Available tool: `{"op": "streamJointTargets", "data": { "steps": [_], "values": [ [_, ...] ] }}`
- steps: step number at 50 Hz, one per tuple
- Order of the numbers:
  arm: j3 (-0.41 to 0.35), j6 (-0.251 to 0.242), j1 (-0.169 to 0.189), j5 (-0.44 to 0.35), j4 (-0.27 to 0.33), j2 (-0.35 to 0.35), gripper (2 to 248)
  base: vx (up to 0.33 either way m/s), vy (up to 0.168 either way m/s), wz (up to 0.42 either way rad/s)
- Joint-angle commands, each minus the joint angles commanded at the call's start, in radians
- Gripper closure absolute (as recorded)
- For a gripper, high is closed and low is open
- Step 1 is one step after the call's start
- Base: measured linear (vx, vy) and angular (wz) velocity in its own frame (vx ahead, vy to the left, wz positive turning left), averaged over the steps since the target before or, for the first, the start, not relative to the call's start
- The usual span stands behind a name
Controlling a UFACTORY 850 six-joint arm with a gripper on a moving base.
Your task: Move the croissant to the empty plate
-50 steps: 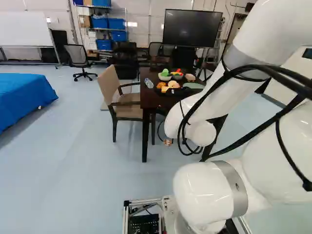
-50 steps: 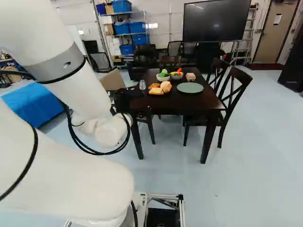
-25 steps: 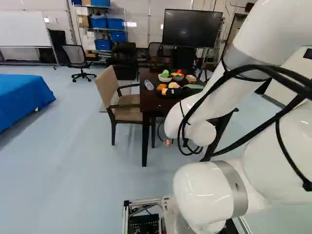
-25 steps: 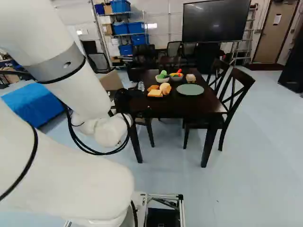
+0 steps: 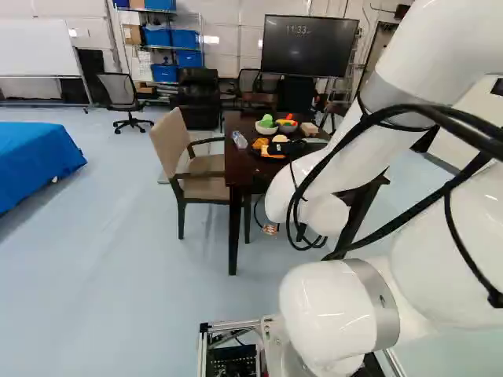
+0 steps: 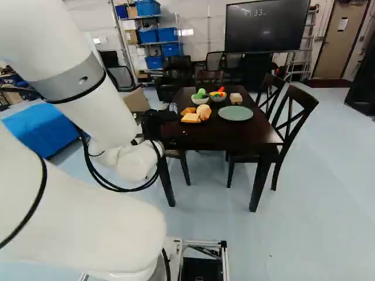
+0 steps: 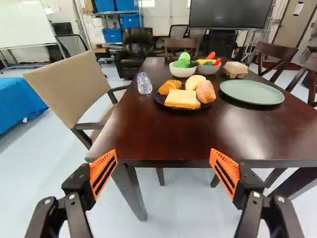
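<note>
My gripper (image 6: 153, 120) is a dark shape before the table in the right base view. In the wrist view the gripper (image 7: 163, 168) stands open, its orange pads wide apart with nothing between them, short of the table's near edge. Ahead, the golden croissant (image 7: 169, 87) lies on a black plate (image 7: 159, 98), beside a bread slice (image 7: 182, 99), a round bun (image 7: 194, 82) and a longer roll (image 7: 205, 92). The pale green plate (image 7: 252, 92) is bare, on the other side of the roll from the croissant; the right base view shows this green plate (image 6: 235, 113) too.
The dark table (image 7: 223, 134) has a beige chair (image 7: 69, 84) at one side and dark chairs (image 6: 290, 120) at the other. A clear bottle (image 7: 144, 83), two bowls (image 7: 182, 71) of toy vegetables and a small carton (image 7: 235, 69) stand around the plates.
The base has moved forward: the table and chairs appear closer and larger in both base views. My arm keeps its pose against its lowest joint. Digits now show on the wall screen.
</note>
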State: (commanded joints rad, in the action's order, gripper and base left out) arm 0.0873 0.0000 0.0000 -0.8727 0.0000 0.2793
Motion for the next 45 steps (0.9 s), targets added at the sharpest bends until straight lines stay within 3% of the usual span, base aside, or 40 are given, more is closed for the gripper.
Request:
{"op": "streamJointTargets", "data": {
  "steps": [45],
  "values": [
    [0.000, 0.000, 0.000, 0.000, 0.000, 0.000, 3, 0.075, -0.002, -0.009]
  ]
}}
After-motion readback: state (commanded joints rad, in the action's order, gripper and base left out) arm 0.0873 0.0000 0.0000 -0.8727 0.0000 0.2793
